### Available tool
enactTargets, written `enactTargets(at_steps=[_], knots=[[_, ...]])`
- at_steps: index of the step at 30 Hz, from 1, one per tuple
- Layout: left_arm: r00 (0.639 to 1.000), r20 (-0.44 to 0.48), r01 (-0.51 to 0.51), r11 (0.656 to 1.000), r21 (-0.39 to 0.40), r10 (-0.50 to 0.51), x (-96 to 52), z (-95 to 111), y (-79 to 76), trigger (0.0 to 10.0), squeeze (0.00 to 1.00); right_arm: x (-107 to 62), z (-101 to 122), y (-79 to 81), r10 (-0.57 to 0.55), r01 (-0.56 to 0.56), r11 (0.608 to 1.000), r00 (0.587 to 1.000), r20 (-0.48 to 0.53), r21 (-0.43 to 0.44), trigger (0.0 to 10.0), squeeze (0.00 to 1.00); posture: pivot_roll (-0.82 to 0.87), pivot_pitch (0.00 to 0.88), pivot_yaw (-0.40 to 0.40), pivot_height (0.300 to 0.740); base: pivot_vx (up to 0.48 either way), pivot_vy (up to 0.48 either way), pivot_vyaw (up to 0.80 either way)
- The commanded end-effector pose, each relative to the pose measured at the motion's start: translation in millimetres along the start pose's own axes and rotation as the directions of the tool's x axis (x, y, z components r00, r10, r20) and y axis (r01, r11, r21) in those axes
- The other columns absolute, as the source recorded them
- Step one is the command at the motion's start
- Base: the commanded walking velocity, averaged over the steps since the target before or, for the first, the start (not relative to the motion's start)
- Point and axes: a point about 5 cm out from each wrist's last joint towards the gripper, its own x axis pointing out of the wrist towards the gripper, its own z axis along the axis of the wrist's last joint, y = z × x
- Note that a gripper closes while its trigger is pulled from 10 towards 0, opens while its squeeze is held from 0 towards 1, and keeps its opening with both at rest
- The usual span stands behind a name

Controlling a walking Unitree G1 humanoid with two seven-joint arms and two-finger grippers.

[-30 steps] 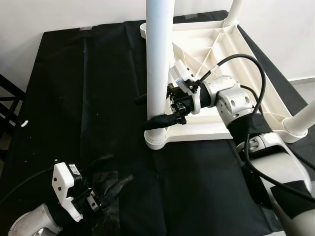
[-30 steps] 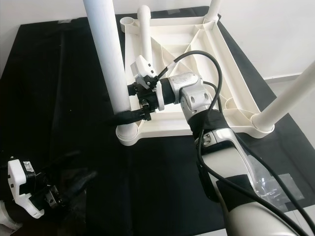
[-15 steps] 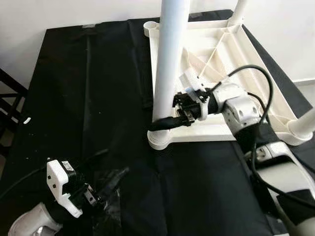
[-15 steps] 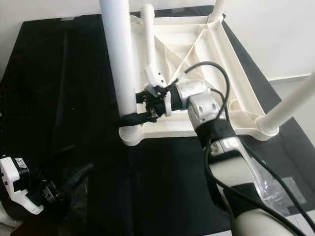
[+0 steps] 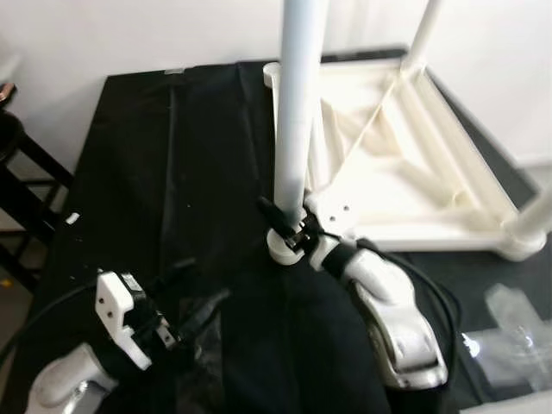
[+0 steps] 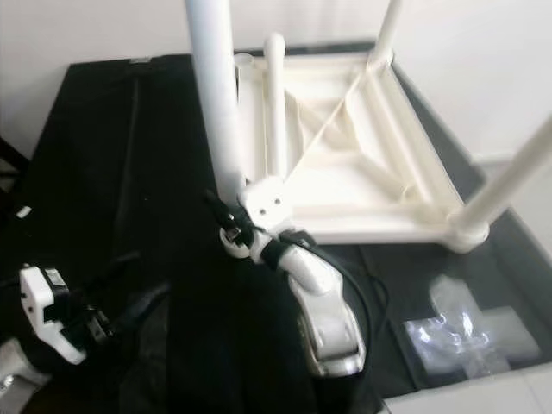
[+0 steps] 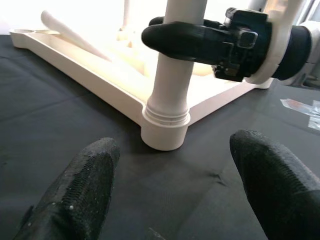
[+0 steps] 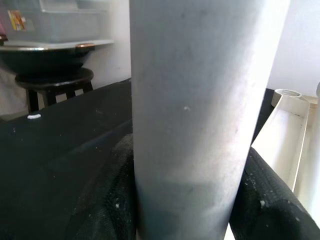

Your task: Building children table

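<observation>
The white children's table (image 5: 431, 235) lies upside down on a black cloth. One white leg (image 5: 296, 103) stands upright in the near-left corner socket (image 7: 166, 131). My right gripper (image 5: 281, 221) is shut on this leg just above the socket, and the leg (image 8: 200, 100) sits tight between its black fingers (image 8: 107, 200). Two more legs (image 5: 424, 34) stand at the right corners. A loose leg (image 6: 274, 103) lies inside the frame, and the far-left socket (image 6: 244, 62) is empty. My left gripper (image 7: 175, 150) hovers open low over the cloth, a short way before the socket.
A dark stool (image 5: 17, 159) stands off the cloth's left edge. A crumpled clear plastic bag (image 6: 457, 332) lies near the front right. The black cloth (image 5: 172, 155) covers the work surface left of the table, with a white wall behind.
The camera has shifted and tilted. My right gripper stays clamped on the leg, now lower by the socket with its arm reaching from below. The left gripper remains open.
</observation>
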Motion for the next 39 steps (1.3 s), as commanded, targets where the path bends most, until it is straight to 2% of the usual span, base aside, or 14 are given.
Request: enactTargets(at_steps=[1,3,4,5,6,16,17,18,27,34,35,36,37,39], knots=[[1.000,-0.022,0.002,1.000,0.006,-0.002,-2.3,-4,1.3,10.0,0.00,-4.9,-38,4.5,0.067,-0.066,0.998,0.976,-0.207,0.011,7.7,0.00,-0.12,0.226,-0.021,0.740,0.000,0.000,0.00],[1.000,-0.021,-0.003,1.000,0.009,0.004,-2.3,-4,1.9,10.0,0.00,-2.1,-36,3.5,0.096,-0.090,0.995,0.976,-0.194,0.040,10.0,0.00,-0.12,0.222,-0.022,0.740,0.000,0.000,0.00],[1.000,-0.018,-0.008,1.000,0.012,0.008,-2.3,-5,2.4,10.0,0.00,-0.6,-32,4.2,0.115,-0.105,0.992,0.976,-0.185,0.066,10.0,0.39,-0.12,0.222,-0.022,0.740,0.000,0.000,0.00],[1.000,-0.018,-0.008,1.000,0.012,0.008,-2.3,-5,2.4,10.0,0.00,-0.6,-32,4.2,0.115,-0.105,0.992,0.976,-0.185,0.066,10.0,0.39,-0.12,0.222,-0.022,0.740,0.000,0.000,0.00],[1.000,-0.015,-0.013,1.000,0.013,0.013,-2.3,-5,2.7,10.0,0.00,3.4,-24,2.2,0.176,-0.163,0.981,0.974,-0.142,0.101,10.0,1.00,-0.12,0.220,-0.022,0.740,0.000,0.000,0.00],[1.000,-0.016,0.003,1.000,0.009,-0.003,-0.4,-4,-0.8,10.0,0.00,7.8,10,-13.1,0.600,-0.600,0.799,0.800,0.006,0.044,10.0,0.95,-0.10,0.233,-0.031,0.740,0.000,0.000,0.00],[1.000,-0.016,0.006,1.000,0.010,-0.005,-0.6,-4,-2.1,10.0,0.00,8.6,15,-17.8,0.646,-0.646,0.763,0.763,-0.001,-0.003,10.0,0.75,-0.10,0.236,-0.032,0.740,0.000,0.000,0.00],[1.000,-0.016,0.007,1.000,0.011,-0.007,-0.9,-4,-3.4,10.0,0.00,11.4,20,-23.7,0.687,-0.687,0.726,0.727,-0.001,-0.030,10.0,0.00,-0.08,0.239,-0.032,0.740,0.000,0.000,0.00],[1.000,-0.020,0.015,1.000,0.004,-0.015,-3.8,-3,-7.6,10.0,0.00,29.7,51,-46.9,0.855,-0.853,0.519,0.519,0.019,-0.049,10.0,0.00,-0.06,0.256,-0.030,0.740,0.000,0.000,0.00],[0.999,-0.025,0.023,1.000,-0.005,-0.023,-6.1,-2,-11.3,10.0,0.00,51.1,57,-57.8,0.864,-0.864,0.503,0.503,-0.002,-0.035,10.0,0.00,-0.04,0.261,-0.030,0.740,0.000,0.000,0.00],[0.999,-0.026,0.023,1.000,-0.006,-0.023,-6.6,-2,-12.1,10.0,0.00,53.7,56,-59.0,0.868,-0.868,0.496,0.496,-0.002,-0.027,3.8,0.00,-0.04,0.261,-0.030,0.740,0.000,0.000,0.00],[0.999,-0.026,0.023,1.000,-0.006,-0.023,-6.6,-2,-12.1,10.0,0.00,53.7,56,-59.0,0.868,-0.868,0.496,0.496,-0.002,-0.027,3.8,0.00,-0.04,0.261,-0.030,0.740,0.000,0.000,0.00],[0.999,-0.028,0.023,1.000,-0.008,-0.023,-7.4,-2,-12.6,10.0,0.00,55.4,55,-59.7,0.871,-0.870,0.492,0.492,0.000,-0.018,0.0,0.00,-0.04,0.262,-0.030,0.740,0.000,0.000,0.00],[0.999,-0.030,0.021,1.000,-0.011,-0.022,-9.0,-2,-12.8,10.0,0.00,56.8,53,-60.5,0.874,-0.874,0.485,0.485,0.002,-0.006,0.0,0.00,-0.04,0.263,-0.030,0.740,0.000,0.000,0.00]])
